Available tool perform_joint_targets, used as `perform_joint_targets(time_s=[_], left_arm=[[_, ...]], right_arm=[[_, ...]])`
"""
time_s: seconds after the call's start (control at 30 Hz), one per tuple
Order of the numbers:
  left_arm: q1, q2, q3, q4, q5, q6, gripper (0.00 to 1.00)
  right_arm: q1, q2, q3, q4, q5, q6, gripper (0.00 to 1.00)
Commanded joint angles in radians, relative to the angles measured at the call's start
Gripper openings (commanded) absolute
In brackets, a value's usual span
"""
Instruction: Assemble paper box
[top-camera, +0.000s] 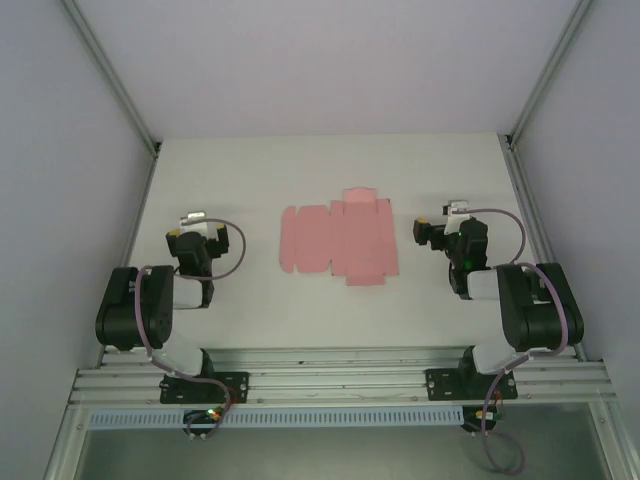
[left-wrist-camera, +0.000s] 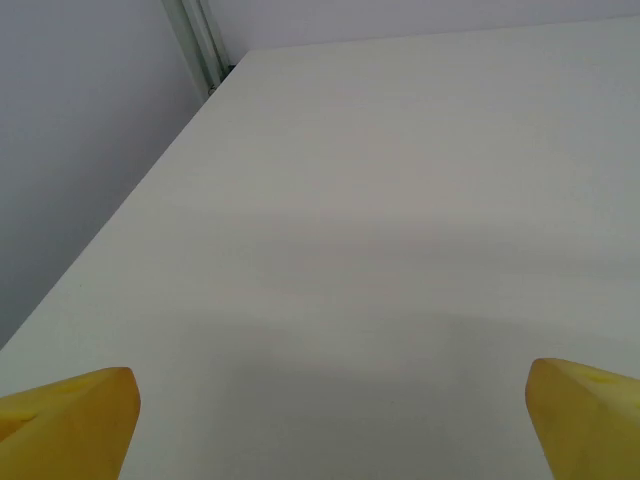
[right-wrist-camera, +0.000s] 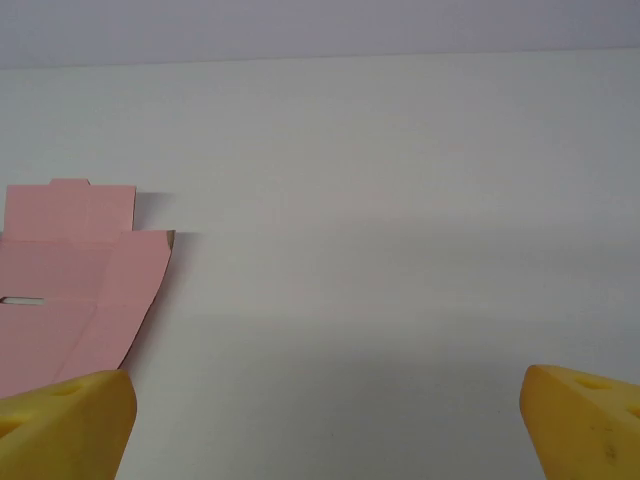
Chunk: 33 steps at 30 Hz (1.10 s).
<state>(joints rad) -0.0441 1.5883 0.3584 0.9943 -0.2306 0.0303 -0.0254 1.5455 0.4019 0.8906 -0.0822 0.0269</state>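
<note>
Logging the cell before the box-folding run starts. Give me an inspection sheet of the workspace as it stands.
Surface: white table, even, no marks seen.
Job's things: paper box, a flat pink die-cut sheet, unfolded, lying mid-table between the arms.
Clutter: nothing seen.
Grippers: left gripper and right gripper both open, yellow fingers wide apart, holding nothing, apart from the sheet.
Cables: mauve cables looped along each arm, off the sheet.
Surroundings: pale walls, aluminium frame.
</note>
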Motion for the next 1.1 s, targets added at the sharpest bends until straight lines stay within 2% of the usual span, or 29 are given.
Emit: perform_joint_targets(time_s=[0.0, 0.27, 1.03, 1.07], left_arm=[[0.007, -0.014, 0.007, -0.002, 0.014, -0.015, 1.0], [0.027, -0.018, 0.016, -0.023, 0.058, -0.027, 1.0], [0.027, -0.019, 0.017, -0.025, 0.06, -0.024, 1.0], [0.026, -0.035, 0.029, -0.067, 0.066, -0.024, 1.0]], right_arm=[[0.006, -0.002, 0.001, 0.005, 0.023, 0.004, 1.0], [0.006, -0.001, 0.003, 0.005, 0.022, 0.005, 1.0], [0.006, -0.004, 0.001, 0.01, 0.022, 0.007, 1.0], [0.005, -0.01, 0.006, -0.005, 0.035, 0.011, 1.0]])
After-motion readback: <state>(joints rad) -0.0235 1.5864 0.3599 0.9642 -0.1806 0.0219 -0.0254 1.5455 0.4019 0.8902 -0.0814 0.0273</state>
